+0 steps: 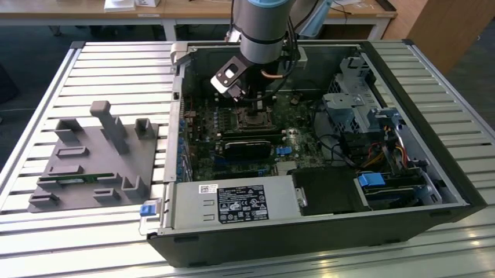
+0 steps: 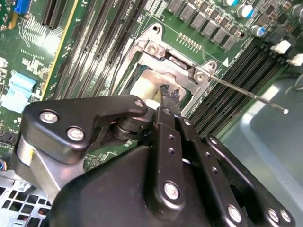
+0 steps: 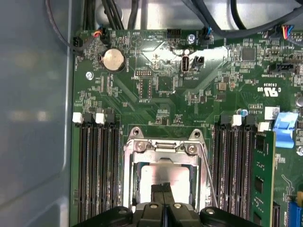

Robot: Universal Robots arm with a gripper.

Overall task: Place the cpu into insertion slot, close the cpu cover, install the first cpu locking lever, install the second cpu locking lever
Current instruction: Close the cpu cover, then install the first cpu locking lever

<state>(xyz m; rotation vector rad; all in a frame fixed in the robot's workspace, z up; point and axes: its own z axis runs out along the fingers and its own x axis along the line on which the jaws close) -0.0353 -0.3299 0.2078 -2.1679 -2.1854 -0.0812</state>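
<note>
Gripper (image 3: 163, 189) hangs straight above cpu (image 3: 163, 174), jaws clenched, nothing visible between tips. Cpu flat in insertion slot (image 3: 136, 182). Cpu cover (image 3: 163, 158) frames chip, seemingly down. Locking lever (image 3: 208, 175) runs along socket edge just beside tips, apparently unlatched.

My gripper (image 2: 168, 92) is matt black and smooth. The cpu (image 3: 160, 174) top is silvery metal, softly reflective, while the cpu cover (image 3: 163, 147) is duller grey sheet metal. The motherboard (image 3: 161, 94) is glossy green lacquer; the tabletop (image 1: 116, 69) is ribbed, pale metal.
</note>
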